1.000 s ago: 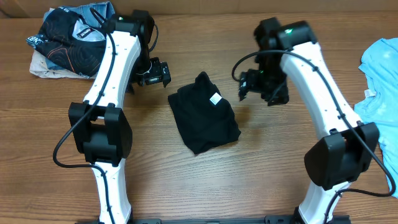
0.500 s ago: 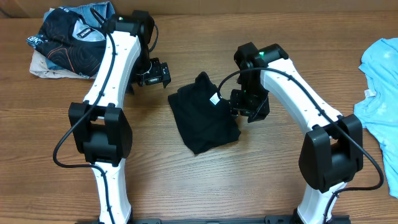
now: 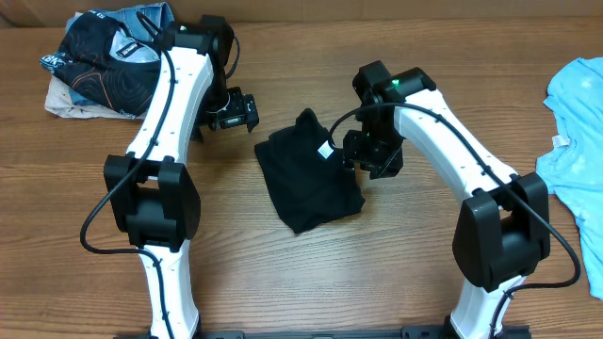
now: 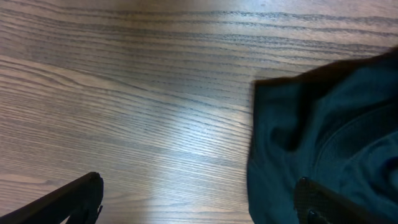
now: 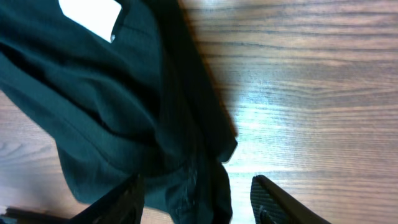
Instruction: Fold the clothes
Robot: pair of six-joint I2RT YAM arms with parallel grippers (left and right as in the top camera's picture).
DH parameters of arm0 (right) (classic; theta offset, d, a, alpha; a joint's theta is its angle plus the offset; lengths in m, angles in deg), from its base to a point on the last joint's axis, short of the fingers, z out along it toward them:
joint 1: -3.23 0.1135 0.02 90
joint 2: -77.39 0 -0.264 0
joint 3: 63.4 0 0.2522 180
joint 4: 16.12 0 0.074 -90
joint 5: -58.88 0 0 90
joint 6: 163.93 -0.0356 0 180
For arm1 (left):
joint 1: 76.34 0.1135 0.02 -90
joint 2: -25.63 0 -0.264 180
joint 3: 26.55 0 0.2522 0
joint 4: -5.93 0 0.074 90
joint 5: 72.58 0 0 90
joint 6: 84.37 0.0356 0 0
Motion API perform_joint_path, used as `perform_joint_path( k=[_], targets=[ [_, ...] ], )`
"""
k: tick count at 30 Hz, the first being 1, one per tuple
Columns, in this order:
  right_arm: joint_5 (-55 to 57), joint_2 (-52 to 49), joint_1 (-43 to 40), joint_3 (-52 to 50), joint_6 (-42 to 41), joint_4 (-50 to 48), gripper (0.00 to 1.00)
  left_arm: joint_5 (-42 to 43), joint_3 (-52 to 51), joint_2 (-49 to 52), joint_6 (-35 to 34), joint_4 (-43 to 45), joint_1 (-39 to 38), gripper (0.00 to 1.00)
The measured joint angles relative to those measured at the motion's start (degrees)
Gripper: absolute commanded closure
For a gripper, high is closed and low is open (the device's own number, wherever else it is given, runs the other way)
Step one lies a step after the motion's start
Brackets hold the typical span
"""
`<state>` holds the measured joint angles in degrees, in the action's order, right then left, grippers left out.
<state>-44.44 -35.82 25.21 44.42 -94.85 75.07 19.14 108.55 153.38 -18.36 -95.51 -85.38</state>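
Seen from above, a wooden table (image 3: 283, 273) holds two white-and-black robot arms, one on each side. At the far left corner lies a loose heap of clothes (image 3: 99, 66): dark printed garments piled on a pale beige one. Just right of the heap, the left arm (image 3: 165, 122) reaches away from its base. The left gripper (image 3: 236, 111) hovers above bare wood near the upper left corner of the black shirt (image 3: 306, 179). In the left wrist view its two fingertips (image 4: 68, 202) sit far apart at the bottom corners. The jaws are spread wide and hold nothing, and the shirt's dark edge (image 4: 323, 124) fills the right side of that view. The black shirt lies at the middle of the table, folded into a compact, slightly tilted rectangle, with a small white neck label (image 3: 326, 150) showing near its upper right edge. The right gripper (image 3: 363, 155) is low at that right edge, just beside the label. In the right wrist view its fingers (image 5: 280, 202) stand partly apart, straddling a ridge of black fabric; wood shows between the cloth and one finger, so the cloth is not pinched. At the far right edge, well apart from everything else, a light blue T-shirt (image 3: 575, 141) lies spread out, partly out of frame.
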Motion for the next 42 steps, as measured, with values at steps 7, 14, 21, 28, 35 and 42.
perform_joint_path(
  k=[7, 14, 21, 28, 35, 42],
  targets=[
    [-0.8, 0.0, 1.0, -2.0, 0.0, -3.5, 0.48, 0.0, 0.0, 0.0, 0.0, 0.0, 0.0, 0.0],
    [-1.4, 0.0, 1.0, -4.3, 0.1, -5.8, 0.96, 0.0, 0.0, 0.0, 0.0, 0.0, 0.0, 0.0],
    [0.2, 0.0, 1.0, -4.0, -1.2, -3.0, 0.96, 0.0, 0.0, 0.0, 0.0, 0.0, 0.0, 0.0],
    [2.8, -0.1, 1.0, 4.1, -1.4, 6.6, 0.96, 0.0, 0.0, 0.0, 0.0, 0.3, 0.0, 0.0],
    [1.9, -0.1, 1.0, 8.4, 1.1, 10.1, 0.96, 0.0, 0.0, 0.0, 0.0, 0.7, 0.0, 0.0],
    [-0.7, -0.1, 1.0, 8.4, 11.8, 10.7, 0.91, 0.0, 0.0, 0.0, 0.0, 0.7, 0.0, 0.0]
  ],
)
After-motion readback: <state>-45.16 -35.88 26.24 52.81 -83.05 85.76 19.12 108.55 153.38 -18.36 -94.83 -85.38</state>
